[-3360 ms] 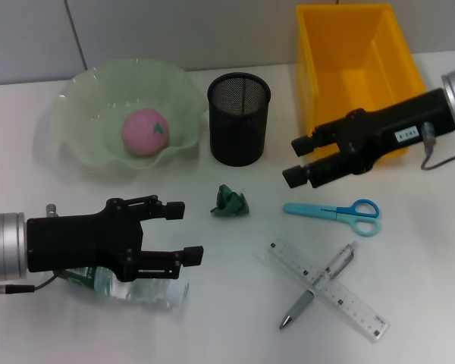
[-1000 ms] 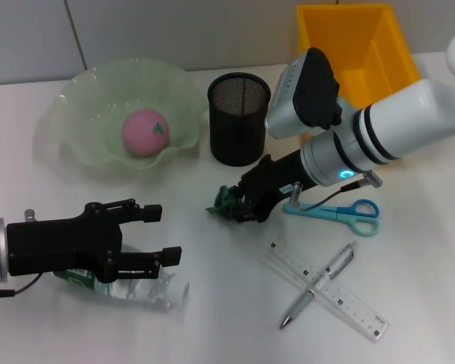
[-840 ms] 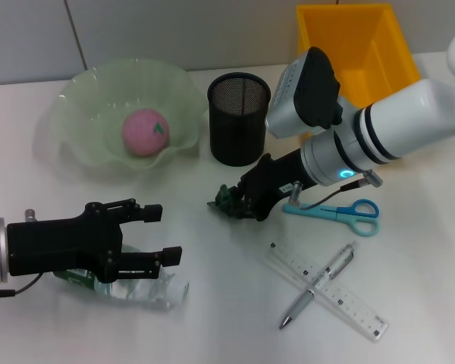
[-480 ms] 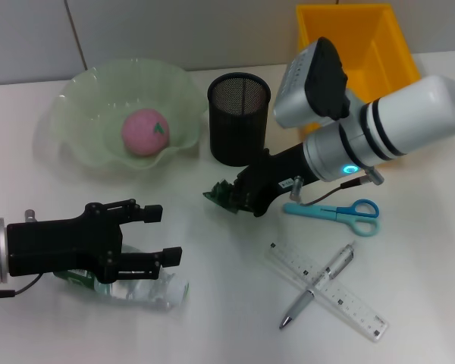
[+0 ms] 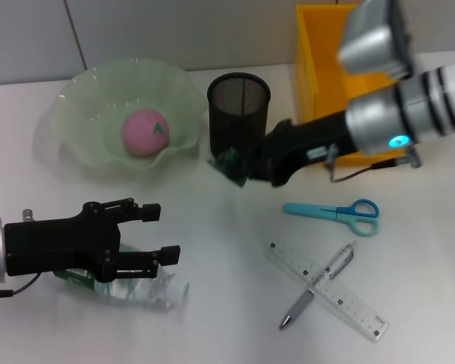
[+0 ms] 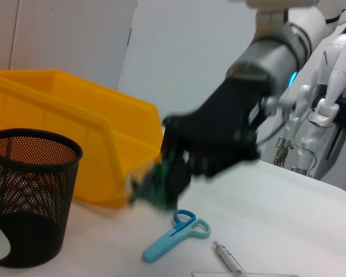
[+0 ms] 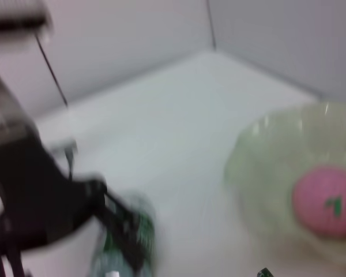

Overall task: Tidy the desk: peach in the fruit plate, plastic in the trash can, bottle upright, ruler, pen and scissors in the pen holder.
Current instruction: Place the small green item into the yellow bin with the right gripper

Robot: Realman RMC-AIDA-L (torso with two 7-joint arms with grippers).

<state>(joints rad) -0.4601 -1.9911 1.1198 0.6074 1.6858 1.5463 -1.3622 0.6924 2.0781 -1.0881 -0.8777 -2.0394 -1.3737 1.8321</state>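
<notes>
My right gripper (image 5: 241, 168) is shut on the crumpled green plastic (image 5: 227, 161), held in the air just in front of the black mesh pen holder (image 5: 239, 117). The left wrist view shows the same plastic (image 6: 159, 188) hanging from the right gripper (image 6: 181, 167). The pink peach (image 5: 145, 131) lies in the green fruit plate (image 5: 76, 85). My left gripper (image 5: 159, 233) is open over the bottle (image 5: 133, 287), which lies on its side. Blue scissors (image 5: 334, 212), the clear ruler (image 5: 349, 305) and the silver pen (image 5: 312, 292) lie on the table at the right, the pen across the ruler.
The yellow bin (image 5: 356, 53) stands at the back right, behind my right arm. The plate sits at the back left, the pen holder between the two. The right wrist view shows the peach (image 7: 326, 199), the bottle (image 7: 127, 242) and my left gripper (image 7: 46, 202).
My right gripper has lifted the green plastic off the table and carried it back and to the right, towards the pen holder and bin. The left arm has stayed still.
</notes>
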